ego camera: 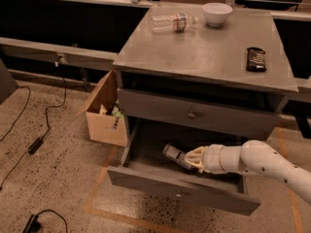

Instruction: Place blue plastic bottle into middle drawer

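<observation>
The middle drawer, the lowest grey one of the cabinet, is pulled open. The blue plastic bottle lies tilted inside it, over the drawer's floor near the middle. My gripper reaches into the drawer from the right on a white arm and is shut on the bottle's right end. The bottle's far end points to the back left of the drawer.
The closed knobbed drawer sits just above. On the cabinet top lie a slim clear bottle with a reddish label, a white bowl and a dark packet. An open cardboard box stands left of the cabinet; cables lie on the floor.
</observation>
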{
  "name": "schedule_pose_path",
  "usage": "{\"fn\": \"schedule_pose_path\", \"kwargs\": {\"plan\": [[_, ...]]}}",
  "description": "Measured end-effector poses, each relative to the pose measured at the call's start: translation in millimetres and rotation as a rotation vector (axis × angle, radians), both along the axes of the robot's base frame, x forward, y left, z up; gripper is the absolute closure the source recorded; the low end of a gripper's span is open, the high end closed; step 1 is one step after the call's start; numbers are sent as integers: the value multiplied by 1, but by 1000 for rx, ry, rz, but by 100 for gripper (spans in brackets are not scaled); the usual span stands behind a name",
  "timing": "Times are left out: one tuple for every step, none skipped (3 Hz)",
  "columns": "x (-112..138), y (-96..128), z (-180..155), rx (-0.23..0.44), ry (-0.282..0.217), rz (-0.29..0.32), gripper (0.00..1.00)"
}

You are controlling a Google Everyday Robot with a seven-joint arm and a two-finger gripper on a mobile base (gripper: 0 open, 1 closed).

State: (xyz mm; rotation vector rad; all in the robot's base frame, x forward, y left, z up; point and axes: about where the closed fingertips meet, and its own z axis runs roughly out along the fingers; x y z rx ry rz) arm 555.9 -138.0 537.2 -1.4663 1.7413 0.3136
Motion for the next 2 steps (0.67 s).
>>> {"fn": "schedule_pose_path", "kwargs": {"plan": [[-31,2,66,207,-76,77,100],[-60,-25,87,249,-117,85,85]]}}
